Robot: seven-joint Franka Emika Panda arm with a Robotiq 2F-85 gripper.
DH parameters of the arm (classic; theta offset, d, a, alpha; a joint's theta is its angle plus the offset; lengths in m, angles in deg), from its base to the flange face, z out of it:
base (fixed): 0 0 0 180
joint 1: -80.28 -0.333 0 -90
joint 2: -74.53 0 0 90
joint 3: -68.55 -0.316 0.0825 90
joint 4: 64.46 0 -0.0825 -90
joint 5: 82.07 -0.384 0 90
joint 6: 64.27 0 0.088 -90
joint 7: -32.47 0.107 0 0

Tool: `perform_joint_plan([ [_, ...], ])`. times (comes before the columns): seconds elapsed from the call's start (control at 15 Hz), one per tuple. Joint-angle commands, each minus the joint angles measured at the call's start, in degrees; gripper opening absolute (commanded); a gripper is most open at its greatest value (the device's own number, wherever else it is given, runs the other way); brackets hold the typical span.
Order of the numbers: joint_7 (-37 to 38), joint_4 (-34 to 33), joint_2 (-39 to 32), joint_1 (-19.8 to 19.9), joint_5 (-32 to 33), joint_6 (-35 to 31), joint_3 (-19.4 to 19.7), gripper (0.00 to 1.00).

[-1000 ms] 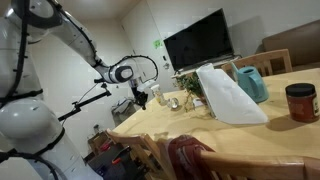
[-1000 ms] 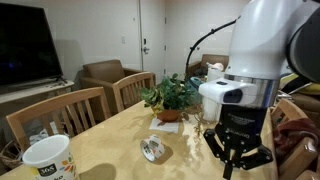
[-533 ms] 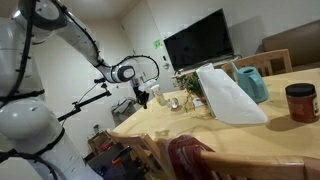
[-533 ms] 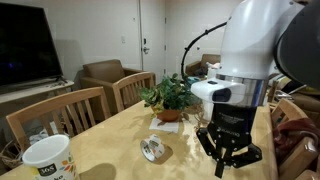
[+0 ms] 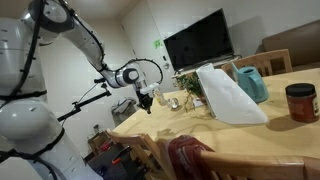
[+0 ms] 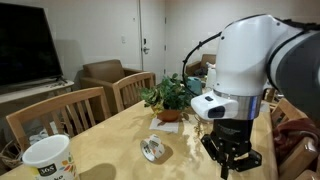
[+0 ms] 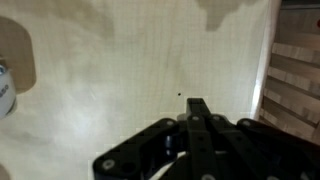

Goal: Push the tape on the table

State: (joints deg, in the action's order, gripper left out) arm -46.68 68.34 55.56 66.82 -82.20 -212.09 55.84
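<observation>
The tape is a small silver-white roll lying on the light wooden table. My gripper hangs to the right of it, a short gap away, fingers pointing down close to the tabletop. In the wrist view the gripper shows both fingers pressed together, shut and empty, over bare table. A sliver of a whitish-blue thing at the left edge may be the tape. In an exterior view the gripper is near the table's far end.
A potted plant stands behind the tape, and a white tub is at the near left. Chairs line the far side. A white paper towel roll, a teal jug and a red jar stand further along. The table edge is close on the right.
The arm has shifted and the gripper has sunk slightly toward the tabletop, edging nearer the tape. The tape has not moved.
</observation>
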Motion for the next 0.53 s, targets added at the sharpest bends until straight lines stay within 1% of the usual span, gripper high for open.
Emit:
perform_joint_plan([
  [0.0,7.40,-5.03,-4.62,-0.04,5.99,2.14,0.68,0.00],
  [0.13,9.73,-7.48,-7.07,0.24,7.60,2.07,0.35,0.00],
  [0.47,13.02,-14.30,-11.79,-0.25,10.81,4.33,0.06,0.00],
])
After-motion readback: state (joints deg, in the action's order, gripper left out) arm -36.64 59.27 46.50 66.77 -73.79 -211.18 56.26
